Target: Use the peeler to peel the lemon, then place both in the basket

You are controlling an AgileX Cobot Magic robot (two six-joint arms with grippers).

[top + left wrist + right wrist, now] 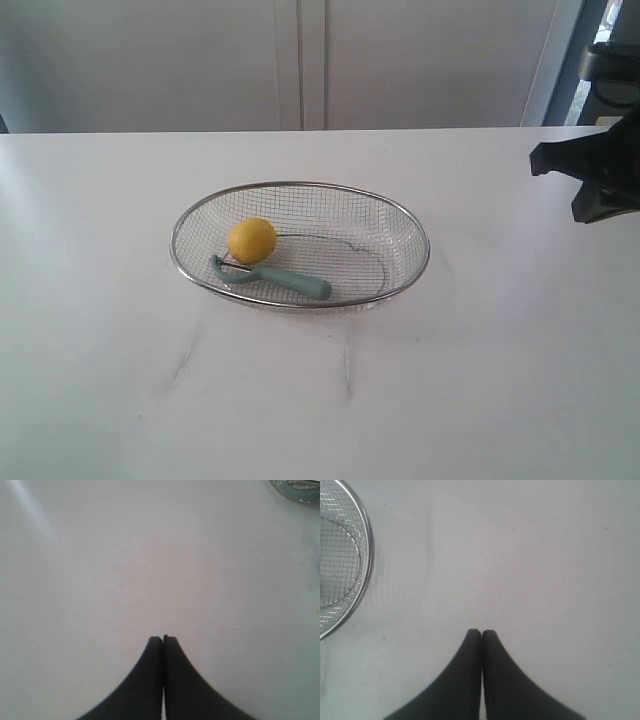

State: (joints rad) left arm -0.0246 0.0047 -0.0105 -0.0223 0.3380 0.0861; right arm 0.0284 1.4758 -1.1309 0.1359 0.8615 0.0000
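1. The left gripper has its two fingers pressed flat together, with nothing between them. They hang over the bare white table.
2. The right gripper is closed in the same way and its fingers are empty, also above the table.
3. The basket stands on the table near the right fingers, apart from them; its rim does not touch them.
4. The lemon lies inside the basket, well apart from the fingers of both grippers.
5. The peeler lies in the basket just beside the lemon, also far from all fingers. Its blade head is close to the lemon and its green handle points toward the side of the right gripper. Whether it touches the lemon, I cannot tell.
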